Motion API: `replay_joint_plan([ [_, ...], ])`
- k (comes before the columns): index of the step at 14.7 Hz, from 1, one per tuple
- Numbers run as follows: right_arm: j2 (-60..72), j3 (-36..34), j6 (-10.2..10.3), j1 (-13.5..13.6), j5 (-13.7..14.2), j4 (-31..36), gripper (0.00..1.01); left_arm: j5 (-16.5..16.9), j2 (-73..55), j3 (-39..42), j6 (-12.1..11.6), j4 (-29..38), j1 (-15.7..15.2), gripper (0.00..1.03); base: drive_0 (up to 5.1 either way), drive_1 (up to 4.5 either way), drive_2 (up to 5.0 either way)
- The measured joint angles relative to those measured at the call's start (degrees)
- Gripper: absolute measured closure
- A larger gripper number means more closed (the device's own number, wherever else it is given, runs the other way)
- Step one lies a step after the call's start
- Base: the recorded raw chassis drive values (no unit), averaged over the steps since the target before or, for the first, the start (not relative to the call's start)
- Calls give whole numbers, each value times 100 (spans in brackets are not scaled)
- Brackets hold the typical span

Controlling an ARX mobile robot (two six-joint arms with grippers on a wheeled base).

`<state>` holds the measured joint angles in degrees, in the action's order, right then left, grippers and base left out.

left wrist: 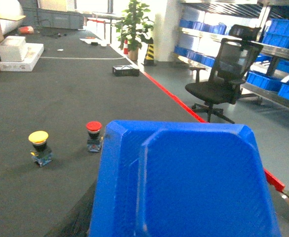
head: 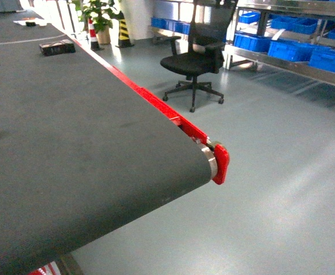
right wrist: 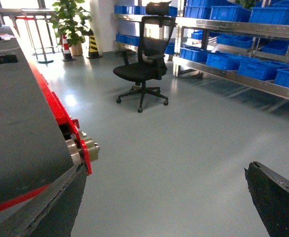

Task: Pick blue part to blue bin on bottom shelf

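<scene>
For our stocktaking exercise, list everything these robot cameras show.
dark grey conveyor belt with red side rail: one, left foreground
black office chair: one, on grey floor
blue plastic crates: several, on steel shelving
potted green plant: one, beyond belt
striped traffic cones: two, beside plant
flat black box: one, on belt
yellow-capped push button: one, on belt
red-capped push button: one, on belt
large blue plastic piece: one, fills left wrist view
right claw: black, open, empty

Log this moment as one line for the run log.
left pincer: hidden behind blue part | right pincer: open, empty | red button, yellow button on belt | shelf bins far
</scene>
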<state>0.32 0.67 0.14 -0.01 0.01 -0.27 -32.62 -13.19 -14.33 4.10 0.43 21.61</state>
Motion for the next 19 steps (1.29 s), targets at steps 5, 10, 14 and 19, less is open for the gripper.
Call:
replay_joint_plan([
  [5, 0, 0, 0, 0, 0, 0, 3, 0, 0, 0, 0, 0, 0, 60, -164, -164, -164],
  [10, 0, 0, 0, 0, -2, -2, 3, 0, 0, 0, 0, 0, 2, 60, -154, -154, -154],
  [14, 0, 0, 0, 0, 0, -2, 3, 2, 0, 0, 0, 0, 2, 60, -149, -149, -149],
  [19, 0, 0, 0, 0, 0, 0, 3, 0, 0, 0, 0, 0, 2, 60, -161, -161, -161],
])
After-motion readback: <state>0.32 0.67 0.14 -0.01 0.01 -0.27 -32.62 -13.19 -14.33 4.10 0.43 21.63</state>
